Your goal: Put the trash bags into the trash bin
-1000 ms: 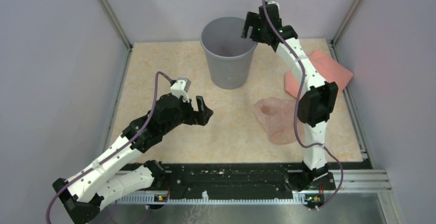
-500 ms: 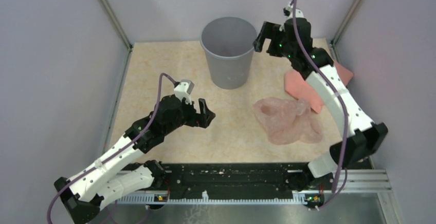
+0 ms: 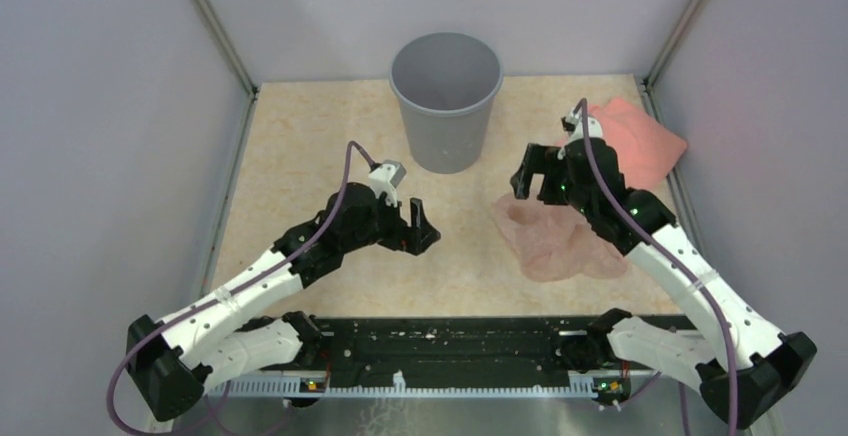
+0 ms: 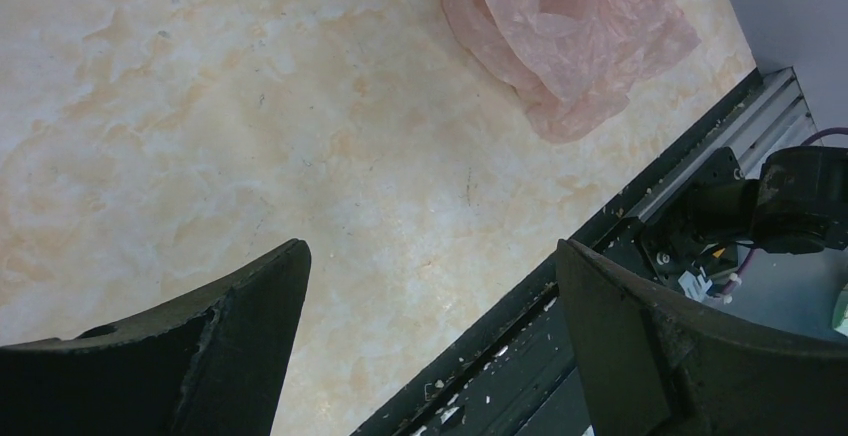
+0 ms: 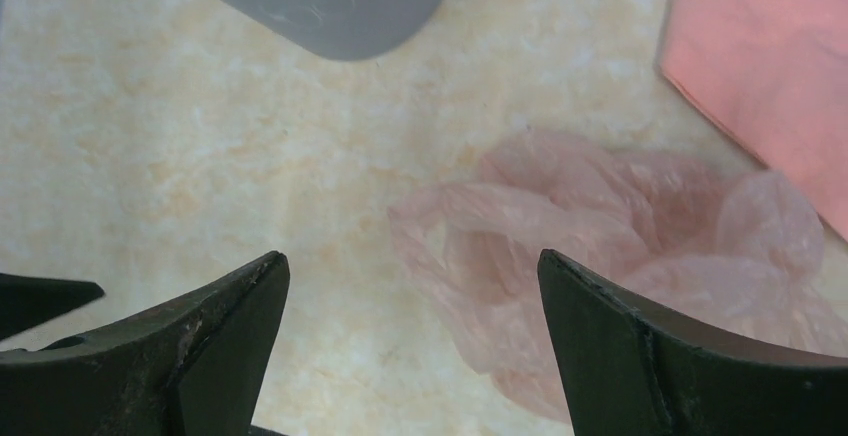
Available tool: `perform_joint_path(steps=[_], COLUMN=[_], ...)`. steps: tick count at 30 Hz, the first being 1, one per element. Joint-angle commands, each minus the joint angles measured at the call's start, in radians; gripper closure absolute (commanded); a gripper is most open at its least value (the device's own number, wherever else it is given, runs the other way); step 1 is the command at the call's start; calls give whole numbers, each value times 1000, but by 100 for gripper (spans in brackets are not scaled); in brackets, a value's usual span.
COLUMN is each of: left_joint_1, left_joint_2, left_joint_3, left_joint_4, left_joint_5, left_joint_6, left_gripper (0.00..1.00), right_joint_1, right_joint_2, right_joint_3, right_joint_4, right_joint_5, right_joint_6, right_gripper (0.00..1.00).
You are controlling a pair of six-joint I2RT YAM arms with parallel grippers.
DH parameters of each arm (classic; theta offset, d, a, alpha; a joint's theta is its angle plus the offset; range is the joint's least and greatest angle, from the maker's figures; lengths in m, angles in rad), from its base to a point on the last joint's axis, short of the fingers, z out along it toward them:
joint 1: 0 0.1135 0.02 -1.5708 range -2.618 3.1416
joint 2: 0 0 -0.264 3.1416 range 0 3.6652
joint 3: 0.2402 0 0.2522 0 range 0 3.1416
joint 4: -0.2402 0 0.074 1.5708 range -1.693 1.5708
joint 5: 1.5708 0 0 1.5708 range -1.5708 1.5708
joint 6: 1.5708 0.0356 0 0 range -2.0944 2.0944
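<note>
Top view: grey round plastic trash bin (image 3: pixel 446 106) stands upright at the far middle of the marbled beige table top (image 3: pixel 300 146), mouth facing up.

Thin, crinkly, translucent pale pink plastic trash bag (image 3: pixel 552 244) lies crumpled on the table, outside the bin, to the bin's right and nearer the arm bases. One fold forms a rounded pocket at its left end. No lettering is visible.

Opaque salmon-pink folded bundle (image 3: pixel 640 136) lies flat in the far right corner. Right wrist view: the bundle's near edge runs just beside the bag's far right lobe; I cannot tell whether they touch.

Right gripper (image 3: pixel 534 172): jaws spread wide, nothing between them. It hangs above the table over the far left part of the bag, between bag and bin. Its wrist view shows the bag's crumpled left end in the gap between the two dark fingers (image 5: pixel 640 356), with the bin's grey wall at the top edge. No contact with the bag is visible.

Left gripper (image 3: pixel 420 226): jaws also spread, holding nothing. It sits over bare table at mid-table, left of the bag and well apart from it. Its wrist view shows the bag at the upper right and the black rail (image 4: pixel 600 256) of the near table edge at lower right.
</note>
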Motion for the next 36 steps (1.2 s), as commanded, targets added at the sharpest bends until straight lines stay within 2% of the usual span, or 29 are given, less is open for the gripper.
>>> perform_joint_path(steps=[1,6,11,15,17,23,30,36], left_joint_1=[0,0,0,-3,-6,-13,-42,-55], left_joint_2=[38,131,318,505,609,804,919,960], left_joint_3=[-18,-16,49,152,230,372,442,446], left_joint_4=[143,240,375,469,461,516,559,608], left_joint_5=[53,63,47,91,121,185,242,287], left_joint_6=[-14,-22,-14,-13,-8,-17,-65,-123], left_gripper=[2,2,3,5,6,8,12,27], right_joint_1=[12,13,13,14,13,13,12,8], right_joint_2=[-80,-94,-109,-130,-133,-159,-145,-79], right_joint_3=[-91,-183,-234,-273,-273,-302,-323,-384], right_joint_4=[-32,-38,-46,-39,-57,-72,-47,73], right_joint_5=[58,132,272,298,317,344,335,285], right_joint_6=[19,20,55,72,76,95,135,165], right_gripper=[7,9,9,9,9,8,8,10])
